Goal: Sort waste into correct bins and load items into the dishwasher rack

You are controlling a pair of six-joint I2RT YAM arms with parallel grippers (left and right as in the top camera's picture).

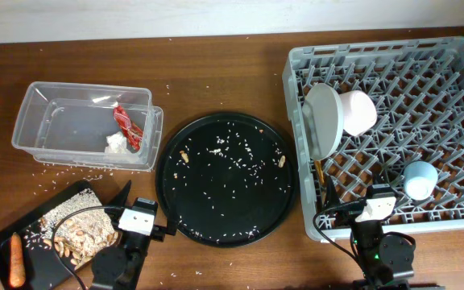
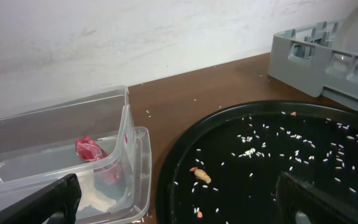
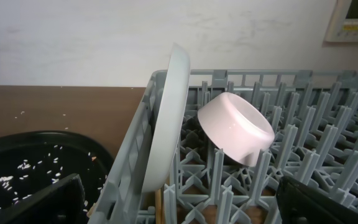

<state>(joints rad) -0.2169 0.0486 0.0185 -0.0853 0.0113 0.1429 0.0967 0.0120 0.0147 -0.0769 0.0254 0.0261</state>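
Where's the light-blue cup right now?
Overhead view: the light-blue cup sits in the dishwasher rack, right side, near the robot's edge, apart from the white bowl and upright plate on its left.

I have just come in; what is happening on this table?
Sorting looks nearly finished. The left gripper and right gripper are open and hold nothing. The plate, white bowl and blue cup sit in the rack; the wrapper lies in the clear tub; the carrot and scraps lie on the flat tray. The round tray holds loose rice.
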